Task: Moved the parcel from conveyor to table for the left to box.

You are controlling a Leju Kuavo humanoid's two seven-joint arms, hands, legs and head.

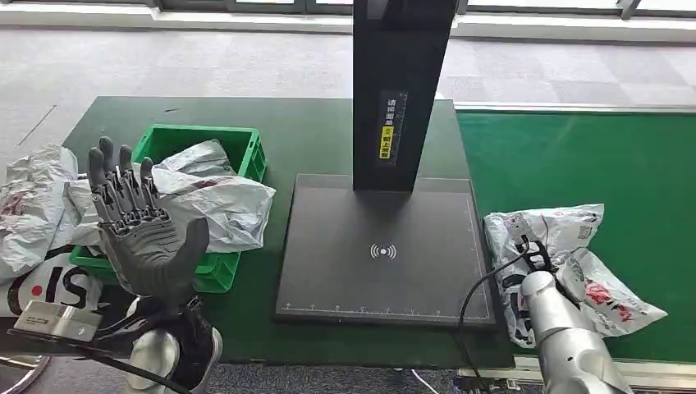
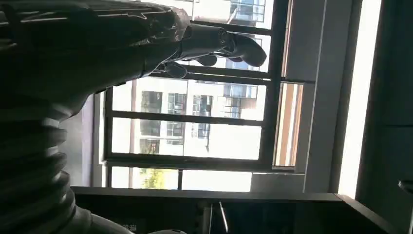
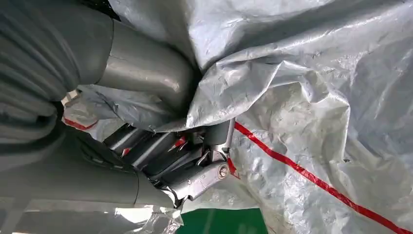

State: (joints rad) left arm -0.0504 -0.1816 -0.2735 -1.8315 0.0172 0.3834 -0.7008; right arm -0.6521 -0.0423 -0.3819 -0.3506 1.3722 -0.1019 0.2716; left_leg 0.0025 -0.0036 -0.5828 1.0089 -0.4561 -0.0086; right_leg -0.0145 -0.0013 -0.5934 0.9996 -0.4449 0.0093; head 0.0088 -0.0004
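The crumpled grey plastic parcel (image 1: 566, 267) with red print lies on the green conveyor belt (image 1: 591, 156) at its near left edge, beside the black scanner platform (image 1: 386, 246), gripped by the right hand (image 1: 533, 254), while the raised left hand (image 1: 139, 226) is empty, fingers spread.

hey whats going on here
A humanoid robot is sorting parcels. Its right hand grips a crinkled grey parcel lying on the green conveyor. Its left hand is raised, open and holding nothing, beside a green box that already holds parcels. The scanner plate between them is bare.
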